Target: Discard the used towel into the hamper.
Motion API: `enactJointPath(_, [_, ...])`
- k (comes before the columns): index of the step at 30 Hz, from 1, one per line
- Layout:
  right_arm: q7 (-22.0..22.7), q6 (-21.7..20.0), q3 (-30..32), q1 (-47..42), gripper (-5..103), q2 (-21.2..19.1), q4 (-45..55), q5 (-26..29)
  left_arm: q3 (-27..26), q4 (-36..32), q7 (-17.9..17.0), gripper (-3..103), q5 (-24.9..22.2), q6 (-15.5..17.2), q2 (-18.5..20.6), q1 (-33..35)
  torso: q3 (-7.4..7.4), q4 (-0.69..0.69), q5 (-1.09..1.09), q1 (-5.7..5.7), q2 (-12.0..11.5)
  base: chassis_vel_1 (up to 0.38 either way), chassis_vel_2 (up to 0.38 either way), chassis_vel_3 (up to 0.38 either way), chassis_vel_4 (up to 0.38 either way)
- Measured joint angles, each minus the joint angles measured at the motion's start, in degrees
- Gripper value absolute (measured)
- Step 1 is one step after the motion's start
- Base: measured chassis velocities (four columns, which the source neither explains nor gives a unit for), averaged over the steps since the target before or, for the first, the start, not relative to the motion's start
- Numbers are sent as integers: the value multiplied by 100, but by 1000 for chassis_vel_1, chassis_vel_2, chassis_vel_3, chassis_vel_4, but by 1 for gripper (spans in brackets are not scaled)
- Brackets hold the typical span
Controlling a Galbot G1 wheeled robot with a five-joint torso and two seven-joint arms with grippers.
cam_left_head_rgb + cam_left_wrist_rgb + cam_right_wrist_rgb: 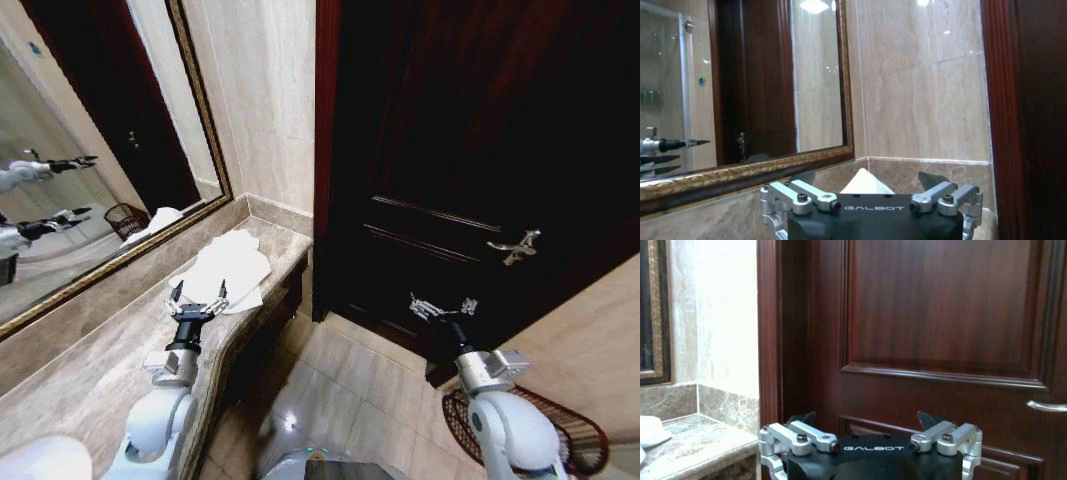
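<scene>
Towel (222,268), one white and crumpled, is seen lying on the marble counter (90,370) near its far end, close to the corner where the counter meets the side wall, just below the gilt-framed mirror (100,150). The left gripper (197,298) is held just above the counter's front edge, immediately in front of the towel's near border, with its fingers spread apart and nothing between them; whether they touch the cloth cannot be told. In the left wrist view the same gripper (870,187) is shown with its dark fingertips parted, and a white peak of the towel (865,184) is seen between them, farther off.

One hamper (565,435), a reddish-brown openwork basket, is placed on the tiled floor (330,400) at the robot's right, beside the dark wooden door (470,150). It is largely hidden by the right arm and cut off by the picture's lower edge. The right gripper (442,306) is held in the air in front of the door, above and to the left of the hamper and well apart from the towel, its fingers likewise spread and empty. In the right wrist view, the right gripper (867,422) is faced toward the door panels, and a strip of the counter's end (687,445) is visible at one side
</scene>
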Motion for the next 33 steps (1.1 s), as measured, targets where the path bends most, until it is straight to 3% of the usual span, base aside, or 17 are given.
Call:
enactJointPath(12, [-20, -39, -18, -30, 100, 4, 22, 40, 15, 38, -168, 100, -6, 222, 53, -81, 1, 1, 1, 3, -1, -112, 109, 115, -104])
enactJointPath(19, [-22, -39, -25, -76, 100, 7, 20, 42, 83, 242, -391, 100, -214, 698, 296, -500, 0, 1, 0, -3, 0, -10, 11, 16, -9])
enactJointPath(24, [-22, -49, -41, -30, 100, 9, -30, 39, 218, 518, -608, 100, -595, 1167, 611, -1117, 0, 0, 0, -3, 0, 0, 0, 0, 0])
enactJointPath(26, [-20, -74, -81, 4, 100, 30, -74, 4, 390, 582, -1001, 100, -744, 1592, 755, -1428, 0, -1, -1, -2, -1, 0, 0, 0, 0])
enactJointPath(27, [-20, -74, -81, 4, 100, 30, -74, 4, 390, 582, -1001, 100, -744, 1592, 755, -1428, 0, -1, -1, -2, -1, 0, 0, 0, 0])
enactJointPath(29, [-17, -101, -152, 89, 100, 34, -161, -36, 488, 474, -1415, 100, -916, 2187, 806, -1571, 0, -1, -2, 0, -1, 0, 0, 0, 0])
enactJointPath(30, [-17, -101, -152, 89, 100, 34, -161, -36, 488, 474, -1415, 100, -916, 2187, 806, -1571, 0, -1, -2, 0, -1, 0, 0, 0, 0])
enactJointPath(32, [-26, -126, -239, 203, 100, -9, -275, -62, 487, 390, -1620, 100, -1032, 2635, 820, -1611, 0, 2, 1, 0, -1, 0, 0, 0, 0])
enactJointPath(33, [-26, -126, -239, 203, 100, -9, -275, -62, 487, 390, -1620, 100, -1032, 2635, 820, -1611, 0, 2, 1, 0, -1, 0, 0, 0, 0])
